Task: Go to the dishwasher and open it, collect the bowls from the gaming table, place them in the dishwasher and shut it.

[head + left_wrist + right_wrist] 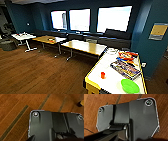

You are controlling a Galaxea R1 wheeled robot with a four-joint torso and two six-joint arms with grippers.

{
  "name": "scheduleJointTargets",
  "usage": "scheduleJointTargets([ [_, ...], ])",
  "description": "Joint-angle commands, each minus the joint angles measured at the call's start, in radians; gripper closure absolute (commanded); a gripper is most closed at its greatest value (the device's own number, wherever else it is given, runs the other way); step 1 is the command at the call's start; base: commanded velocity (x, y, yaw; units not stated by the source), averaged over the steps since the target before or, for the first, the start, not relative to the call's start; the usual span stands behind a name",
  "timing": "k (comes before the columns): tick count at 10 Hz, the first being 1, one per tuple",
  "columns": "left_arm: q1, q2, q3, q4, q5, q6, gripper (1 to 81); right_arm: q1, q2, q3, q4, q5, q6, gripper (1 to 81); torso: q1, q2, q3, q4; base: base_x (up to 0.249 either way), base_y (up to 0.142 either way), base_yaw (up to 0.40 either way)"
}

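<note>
Head view: the gaming table (106, 67), a long white-topped counter with a yellow edge strip, stands at the lower right, running away from the camera toward the blue wall. A bright green bowl (129, 86) sits on its near end, close to the right edge. A small orange cup (103, 75) stands to the left of the bowl, apart from it. Beyond these lies a flat game box (125, 69) with a colourful lid, and farther still a heap of red and orange packets (127, 56). At the far end is a clear round dish (111, 51), too blurred to tell more. Left of the gaming table the wooden floor (37, 67) is brown planks. 2 wooden-topped tables (82, 46) stand in a row along a dark bench (110, 37) under 3 bright windows (79, 19). A white table (23, 36) stands farther left. A yellow notice (158, 30) hangs on the right wall.

Left wrist view: the robot's dark plate hangs over the plank floor (16, 109); a yellow-tipped leg (81, 103) shows at 1 corner. I cannot tell whether the left claw is apart or together.

Right wrist view: the dark plate and jointed bar hang above the same plank floor (91, 101). I cannot tell the state of the right claw either.
</note>
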Motion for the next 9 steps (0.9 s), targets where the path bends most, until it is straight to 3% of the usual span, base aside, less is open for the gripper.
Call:
scheduleJointTargets([
  [1, -0.044, -0.008, -0.004, 0.004, 0.043, 0.004, 1.0, 0.049, 0.000, 0.002, 0.007, -0.053, -0.003, 1.0, 0.000, 0.000, 0.000, 0.000, 0.208, 0.117, 0.000],
  [9, -0.044, -0.004, -0.006, 0.005, 0.043, 0.004, 1.0, 0.053, 0.001, 0.002, 0.005, -0.053, -0.003, 1.0, 0.000, 0.000, 0.000, 0.000, 0.197, 0.109, 0.000],
])
